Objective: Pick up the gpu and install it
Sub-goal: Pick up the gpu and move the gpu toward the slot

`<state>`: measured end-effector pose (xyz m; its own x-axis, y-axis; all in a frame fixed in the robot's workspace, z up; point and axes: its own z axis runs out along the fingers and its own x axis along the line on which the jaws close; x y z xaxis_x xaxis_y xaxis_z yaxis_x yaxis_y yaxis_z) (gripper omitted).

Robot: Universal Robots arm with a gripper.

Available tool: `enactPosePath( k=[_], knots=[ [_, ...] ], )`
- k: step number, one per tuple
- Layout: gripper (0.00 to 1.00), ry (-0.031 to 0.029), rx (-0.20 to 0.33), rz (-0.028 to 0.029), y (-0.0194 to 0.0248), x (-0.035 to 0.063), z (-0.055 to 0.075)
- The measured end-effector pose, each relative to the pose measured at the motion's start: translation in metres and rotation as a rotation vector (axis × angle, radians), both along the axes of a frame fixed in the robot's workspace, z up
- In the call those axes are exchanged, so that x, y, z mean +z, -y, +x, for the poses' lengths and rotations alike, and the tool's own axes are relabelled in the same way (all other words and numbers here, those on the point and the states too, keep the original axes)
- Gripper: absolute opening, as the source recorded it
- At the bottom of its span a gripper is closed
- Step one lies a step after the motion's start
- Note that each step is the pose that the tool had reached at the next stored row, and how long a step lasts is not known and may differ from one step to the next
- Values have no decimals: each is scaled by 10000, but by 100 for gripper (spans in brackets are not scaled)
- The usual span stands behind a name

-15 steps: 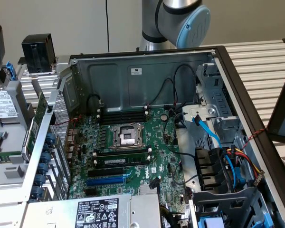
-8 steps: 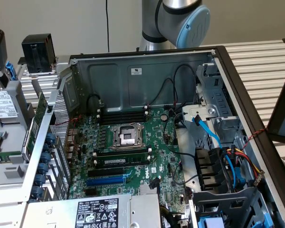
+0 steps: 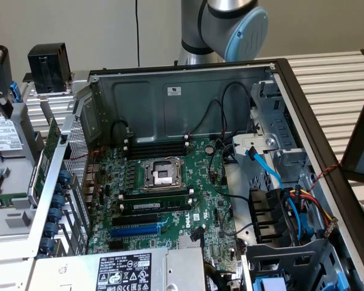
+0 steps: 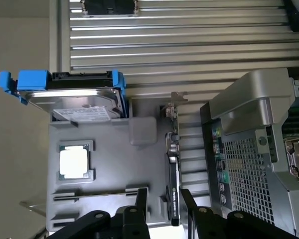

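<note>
Flanking the thin, black-edged gpu (image 4: 173,169), open matte-black hand (image 4: 163,196).

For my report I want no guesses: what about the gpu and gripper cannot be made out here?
Wrist view: the gpu stands edge-on, so its fan side is hidden; one end lies behind the open gripper.
Wrist view: the gripper's base is cut off by the picture's edge; contact with the card is unclear.
Exterior view: the gpu is a thin green strip beside the case, too small for detail.
</note>
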<state>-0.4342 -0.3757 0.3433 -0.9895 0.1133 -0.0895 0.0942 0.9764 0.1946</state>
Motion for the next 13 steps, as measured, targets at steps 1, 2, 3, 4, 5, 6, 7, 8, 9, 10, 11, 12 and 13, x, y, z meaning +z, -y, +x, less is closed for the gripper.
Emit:
enactPosePath(
  k=[1,2,3,4,5,6,7,8,9,10,11,12,13],
  knots=[
    [39,-1,-69,-15,-1,-10,0],
    [39,-3,-135,-51,-1,-17,-1],
    [39,-3,-189,-115,-1,-21,-1],
    [39,-1,-218,-193,-1,-25,0],
    [39,1,-228,-281,-1,-29,4],
    [39,2,-230,-408,0,-31,14],
    [39,4,-232,-569,0,-31,25],
    [39,14,-232,-724,-1,-32,37],
    [39,54,-234,-804,-4,-35,41],
    [39,97,-235,-809,-5,-43,41],
    [39,132,-235,-810,-5,-50,42],
    [39,164,-237,-809,-6,-61,42],
    [39,193,-238,-809,-6,-74,42]
  ],
)
